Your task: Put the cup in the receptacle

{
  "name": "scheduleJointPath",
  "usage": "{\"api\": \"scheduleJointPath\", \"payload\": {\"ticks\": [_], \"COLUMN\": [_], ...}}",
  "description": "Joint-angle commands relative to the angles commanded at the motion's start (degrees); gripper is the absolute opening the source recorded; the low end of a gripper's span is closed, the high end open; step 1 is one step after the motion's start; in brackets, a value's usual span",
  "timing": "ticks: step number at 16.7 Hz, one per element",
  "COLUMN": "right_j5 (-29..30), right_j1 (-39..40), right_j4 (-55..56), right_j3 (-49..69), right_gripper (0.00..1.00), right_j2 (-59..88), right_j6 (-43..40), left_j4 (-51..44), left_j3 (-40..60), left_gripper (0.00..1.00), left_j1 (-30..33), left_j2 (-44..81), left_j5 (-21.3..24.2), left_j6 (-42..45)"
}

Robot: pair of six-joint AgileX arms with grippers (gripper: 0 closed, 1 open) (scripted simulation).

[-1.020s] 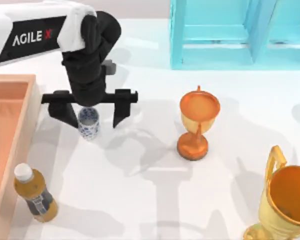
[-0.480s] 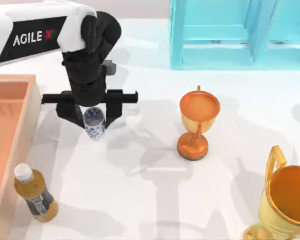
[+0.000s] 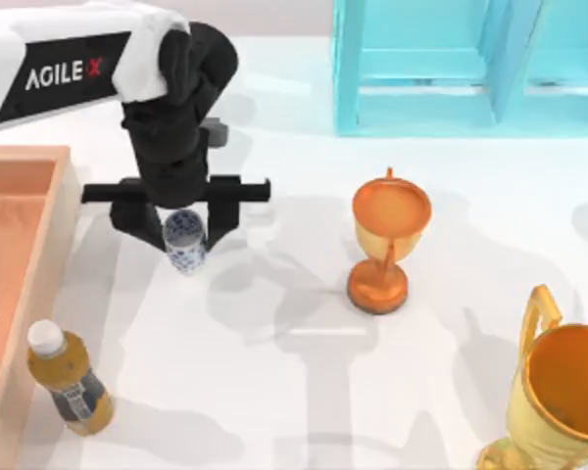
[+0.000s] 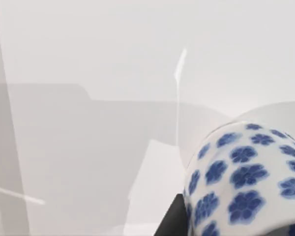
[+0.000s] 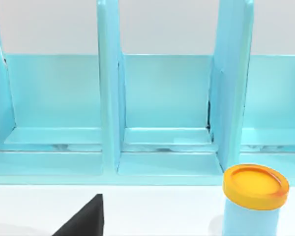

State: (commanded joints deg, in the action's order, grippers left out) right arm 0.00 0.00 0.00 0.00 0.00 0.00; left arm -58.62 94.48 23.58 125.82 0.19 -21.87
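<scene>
The small white cup [image 3: 185,242] with its blue flower pattern stands upright between the black fingers of my left gripper [image 3: 183,235], which is shut on it, left of the table's middle. In the left wrist view the cup [image 4: 246,177] looms close, with a dark finger [image 4: 171,221] against its side. The receptacle [image 3: 41,264], a shallow tray with light wooden walls and a reddish floor, lies at the table's left edge, a short way left of the cup. A dark finger edge [image 5: 81,221] of my right arm shows in the right wrist view.
An orange goblet trophy [image 3: 386,240] stands in the middle and a golden handled trophy [image 3: 559,392] at the front right. A juice bottle [image 3: 67,380] stands by the tray's right wall. A turquoise shelf frame [image 3: 470,64] is at the back; a blue container with an orange lid [image 5: 254,199] stands before it.
The left gripper's fingers closed from wide apart onto the cup, and the cup shifted slightly right. Since half a second ago the scene has held still.
</scene>
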Motion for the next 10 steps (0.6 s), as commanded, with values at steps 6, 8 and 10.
{"api": "scheduleJointPath", "payload": {"ticks": [6,8,10], "right_j5": [0.0,0.0,0.0], "right_j1": [0.0,0.0,0.0], "right_j4": [0.0,0.0,0.0], "right_j3": [0.0,0.0,0.0], "right_gripper": [1.0,1.0,1.0], "right_j2": [0.0,0.0,0.0], "right_j6": [0.0,0.0,0.0], "left_j4": [-6.0,-8.2,-9.8], "left_j3": [-1.4,-2.1,-1.8], "left_gripper": [0.0,0.0,0.0], "left_j1": [-5.7,-10.2,-14.4], "left_j2": [-8.0,-13.1,-16.4], "left_j5": [-2.2,-2.5,-2.4], "left_j6": [7.8,13.0,16.8]}}
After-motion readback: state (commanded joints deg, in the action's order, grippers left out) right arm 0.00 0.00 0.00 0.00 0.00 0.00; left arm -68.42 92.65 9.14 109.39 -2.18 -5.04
